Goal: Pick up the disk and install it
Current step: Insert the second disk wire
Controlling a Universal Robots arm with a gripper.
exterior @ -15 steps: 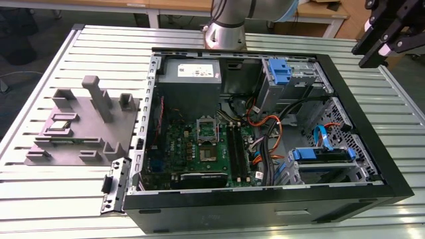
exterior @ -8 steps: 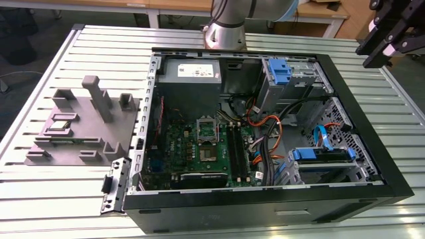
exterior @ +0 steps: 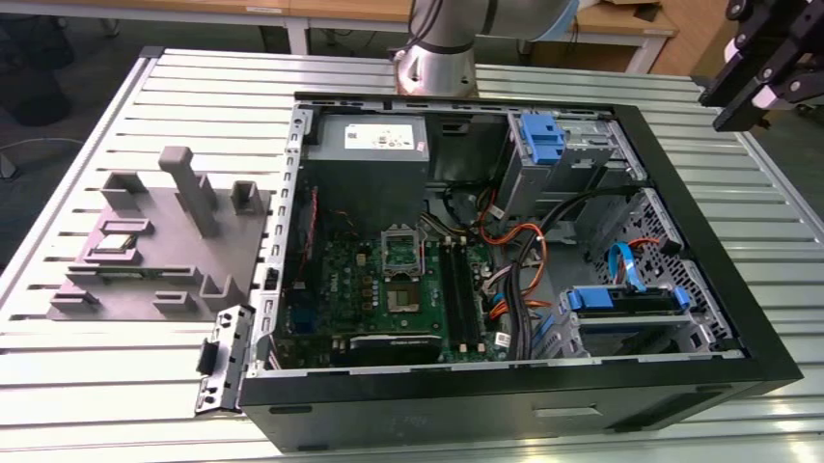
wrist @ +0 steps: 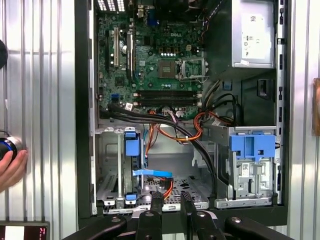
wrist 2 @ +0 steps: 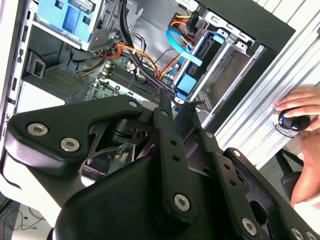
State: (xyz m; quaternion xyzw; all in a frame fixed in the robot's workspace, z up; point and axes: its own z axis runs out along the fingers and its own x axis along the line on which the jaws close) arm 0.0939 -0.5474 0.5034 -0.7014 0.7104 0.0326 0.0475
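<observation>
Gripper: in the exterior view the gripper (exterior: 754,82) hangs high over the desk's edge at the exterior view's right, beyond the case and apart from everything in it

Fingers: in both wrist views the black fingers (wrist: 156,210) stand close together with only a slim gap; nothing is clamped between them

Disk: the disk (exterior: 624,301) sits in the lower drive cage inside the case, at the exterior view's right near the front corner; its blue carrier faces up and a blue ribbon cable (exterior: 622,265) runs just beside it; in the first wrist view its blue edge (wrist: 131,145) shows in the cage beyond the fingers

Case: the open black computer case (exterior: 721,289) lies on its side on the slatted metal desk (exterior: 129,386); the green motherboard (exterior: 386,289) lies in the middle; the grey power supply (exterior: 373,140) sits at the far corner

Other bay: a blue bracket (exterior: 541,135) sits on the far drive bay, well apart from the disk

Beside the case: a grey fixture block (exterior: 154,246) stands on the desk at the exterior view's left; the arm's base (exterior: 435,58) stands behind the case

Person: a hand (wrist 2: 300,107) rests on a small dark object at the desk's edge
</observation>
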